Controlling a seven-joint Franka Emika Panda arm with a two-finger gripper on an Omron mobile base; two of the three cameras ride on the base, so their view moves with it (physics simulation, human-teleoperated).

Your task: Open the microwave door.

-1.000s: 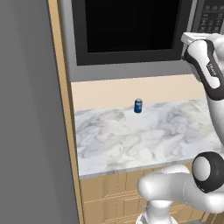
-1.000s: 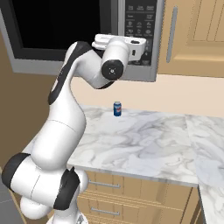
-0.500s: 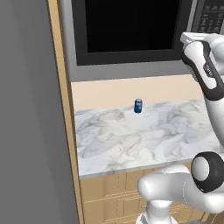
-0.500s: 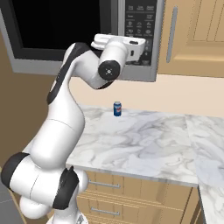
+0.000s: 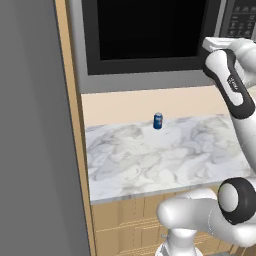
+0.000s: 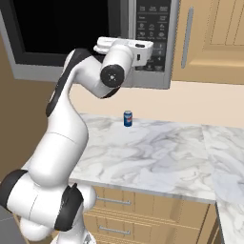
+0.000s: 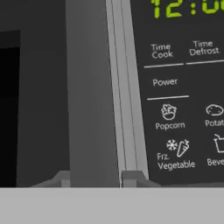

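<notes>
Gripper (image 7: 95, 177) is clamped down on the microwave door's grey vertical handle (image 7: 89, 87), one fingertip showing on each side of the bar, so I'd call the grasp made.

Biggest thing around it is the microwave (image 6: 90, 43), right up against the hand. The microwave door (image 5: 145, 37) looks shut, with its black window stretching off to one side of the gripper. On the other side, just past a thin grey frame strip, sits the keypad panel (image 7: 183, 87) with Popcorn, Power and the rest. Well below the gripper is the marble counter (image 5: 165, 155), and the smallest thing out there is a little blue can (image 5: 158, 121) standing upright near the back wall.

What could go sideways: the fingertips seem to catch the bar only by their very ends, so a hard straight pull might slide them off. The door swings on a hinge, so if the arm pulls in a line instead of an arc, the grip could twist loose. The can looks far enough below to be safe.
</notes>
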